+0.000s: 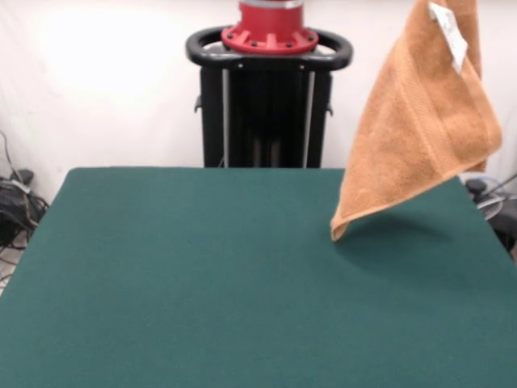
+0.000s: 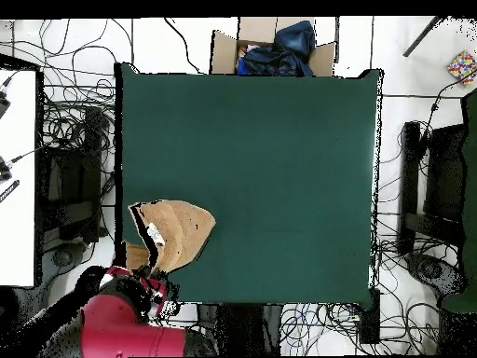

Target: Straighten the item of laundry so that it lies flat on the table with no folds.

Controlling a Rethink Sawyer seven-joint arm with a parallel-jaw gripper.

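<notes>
The item of laundry (image 1: 420, 121), an orange-tan towel with a white label (image 1: 448, 32), hangs in the air at the right of the front view. Its top runs out of the picture. Its lowest corner (image 1: 338, 230) sits just above the green table (image 1: 202, 283) and casts a shadow there. In the overhead view the towel (image 2: 177, 233) shows bunched over the table's (image 2: 279, 168) lower left corner. The red arm's end, with the gripper (image 2: 149, 278), stands over the towel's edge, shut on it. The fingers themselves are hidden.
The black pedestal (image 1: 269, 97) stands behind the table. A cardboard box with dark blue cloth (image 2: 275, 47) sits past the table's top edge in the overhead view. Cables (image 2: 74, 121) lie on the floor around, and black stands (image 2: 429, 186) are at the right.
</notes>
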